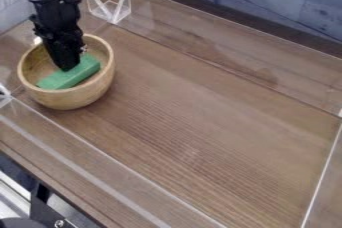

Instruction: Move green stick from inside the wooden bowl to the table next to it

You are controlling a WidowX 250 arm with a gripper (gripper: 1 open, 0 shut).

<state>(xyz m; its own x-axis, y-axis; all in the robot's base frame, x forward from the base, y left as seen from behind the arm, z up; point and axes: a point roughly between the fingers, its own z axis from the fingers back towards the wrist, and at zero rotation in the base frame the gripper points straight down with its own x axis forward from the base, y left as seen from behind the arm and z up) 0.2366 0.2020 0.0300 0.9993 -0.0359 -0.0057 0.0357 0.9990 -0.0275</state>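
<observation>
The wooden bowl (60, 100) stands at the left of the table (201, 112). Inside it the green stick (83, 71) lies flat, angled across the bottom. My black gripper (63, 60) points straight down into the bowl. Its fingers are drawn together on the middle of the stick, and they hide part of it. The stick still rests on the bowl's floor.
Clear acrylic walls edge the table, with a clear bracket (118, 8) at the back wall just behind the bowl. The front wall (147, 177) runs diagonally along the near side. Bare tabletop lies to the right of the bowl.
</observation>
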